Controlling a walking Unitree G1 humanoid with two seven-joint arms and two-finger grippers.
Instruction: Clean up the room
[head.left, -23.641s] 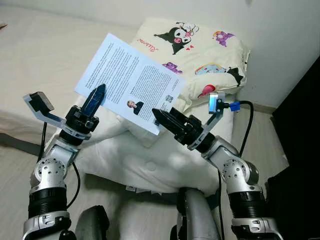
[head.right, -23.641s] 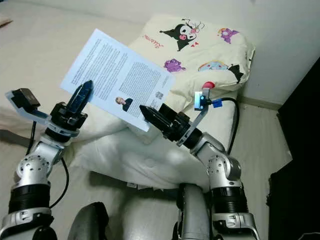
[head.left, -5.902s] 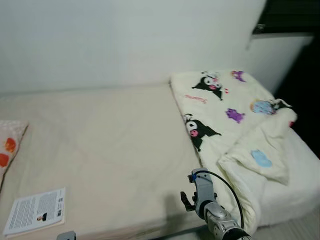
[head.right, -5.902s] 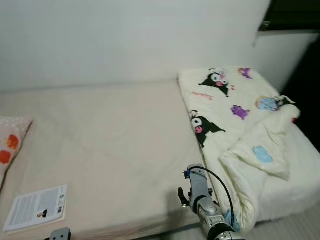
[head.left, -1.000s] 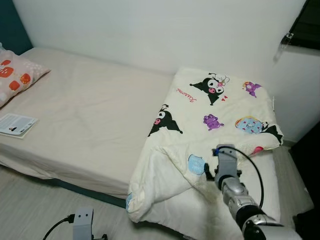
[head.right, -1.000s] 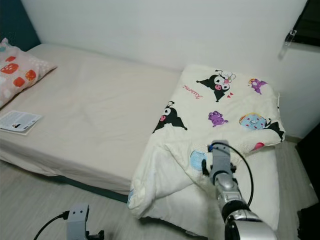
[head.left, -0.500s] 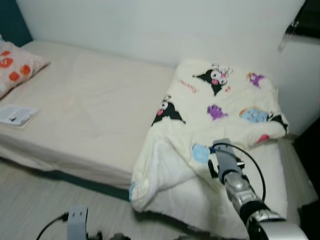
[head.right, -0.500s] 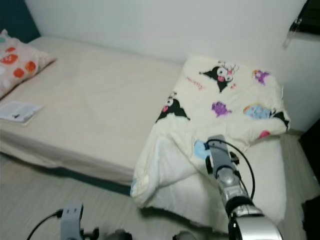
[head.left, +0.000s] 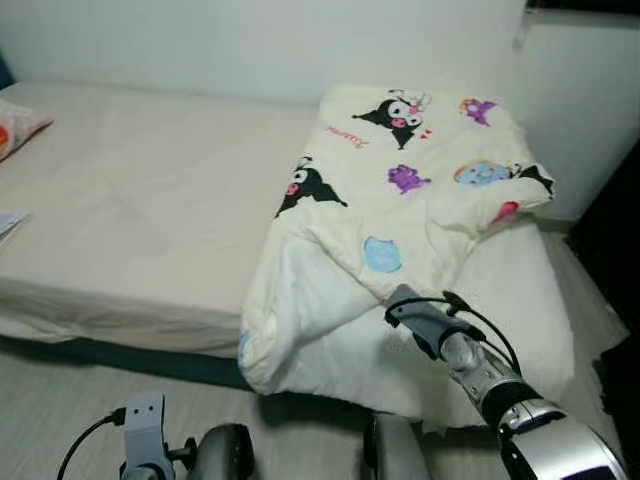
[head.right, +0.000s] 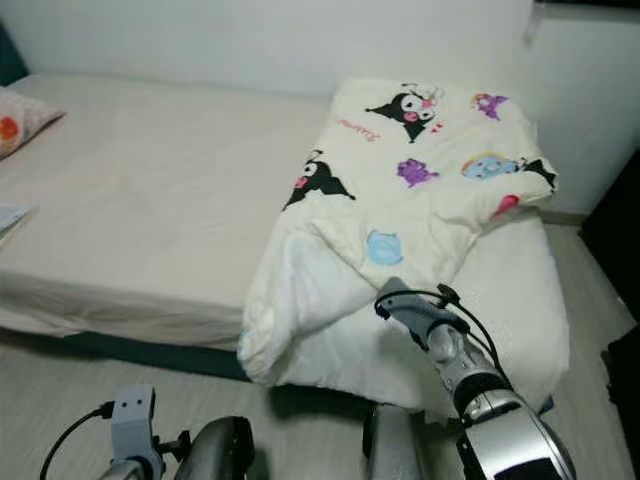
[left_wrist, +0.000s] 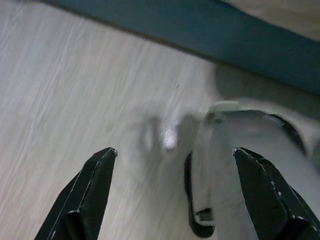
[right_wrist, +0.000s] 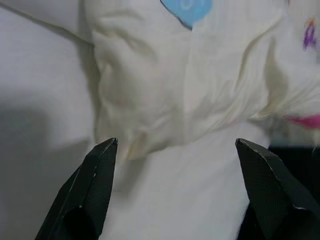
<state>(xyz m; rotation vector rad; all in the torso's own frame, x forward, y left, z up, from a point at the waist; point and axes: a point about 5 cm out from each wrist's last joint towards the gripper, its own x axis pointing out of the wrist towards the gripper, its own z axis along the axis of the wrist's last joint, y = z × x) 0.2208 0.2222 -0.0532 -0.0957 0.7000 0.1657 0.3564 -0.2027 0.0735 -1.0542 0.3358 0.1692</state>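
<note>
A soft cloth blanket (head.left: 400, 200), cream and matt, lies rumpled on the bed, printed with flat cartoon figures in black, purple, blue and pink. Its folded-back underside looks plainer and whiter, with a quilted puffiness. The bed sheet (head.left: 150, 220) is smooth beige fabric, lightly creased, without shine. Below it, the bed base (head.left: 120, 358) is a dull dark teal. The floor (left_wrist: 75, 100) is pale wood-look plank with fine grain lines and a faint sheen. The right arm (head.left: 480, 375) is brushed silver metal with a black rubbery cable. The right gripper (right_wrist: 172, 190) has matt black fingers (right_wrist: 92, 185) with a finely textured, plastic-looking surface.
</note>
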